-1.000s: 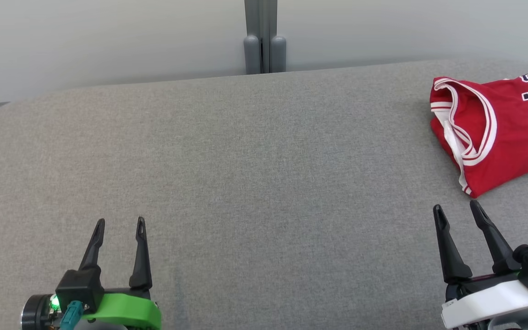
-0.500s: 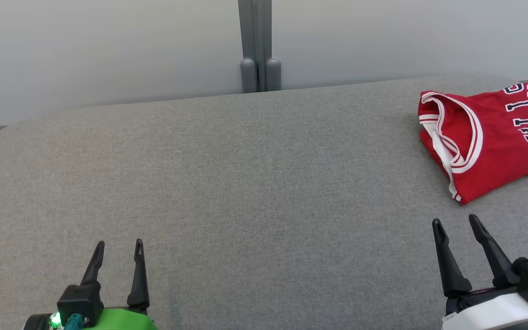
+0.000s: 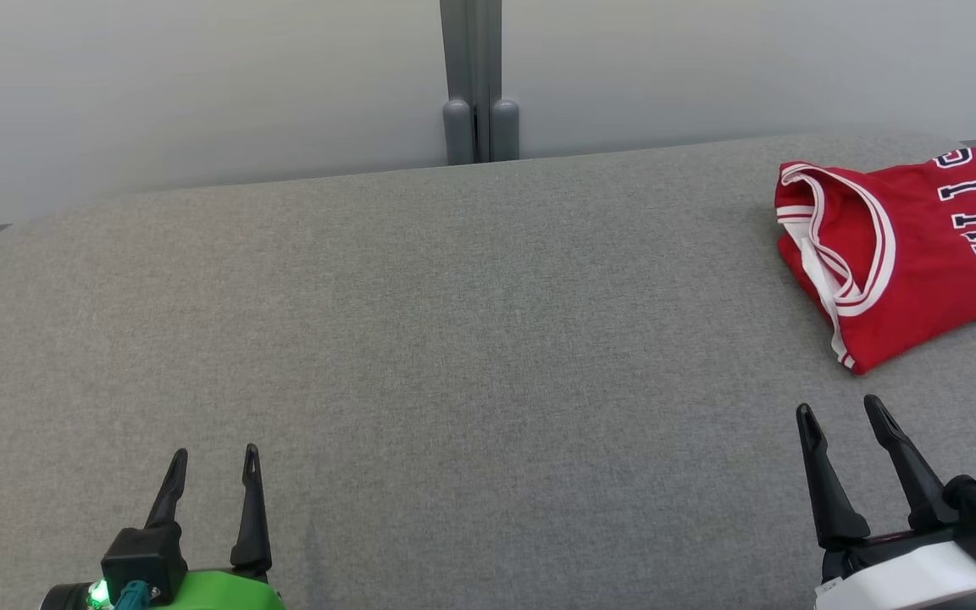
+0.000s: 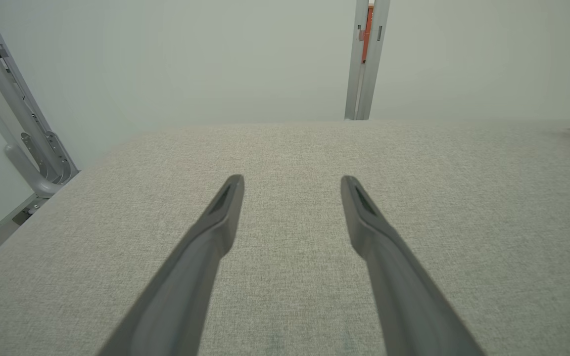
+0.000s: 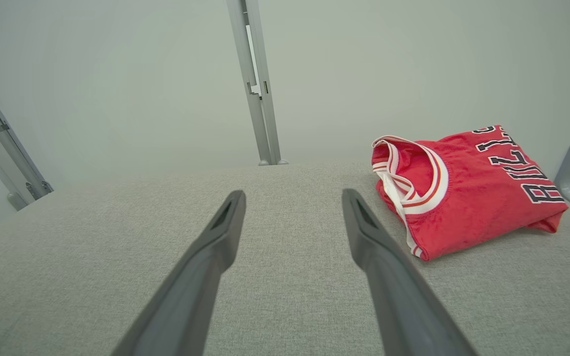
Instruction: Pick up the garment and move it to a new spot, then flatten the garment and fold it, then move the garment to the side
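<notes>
A grey fabric-covered table [image 3: 454, 339] with rounded far corners stands before a pale wall [image 3: 200, 85]. A grey metal post [image 3: 471, 76] splits the wall behind it.

We see a broad padded surface [image 3: 471, 339] covered in grey woven fabric, spanning most of the head view, with rounded corners at the upper left and upper right of the frame. At the upper right of that frame a garment [image 3: 903, 254] lies directly on it, red and folded into a compact bundle. White-and-red trim edges its opening, and dark white-outlined lettering runs along its right side.
</notes>
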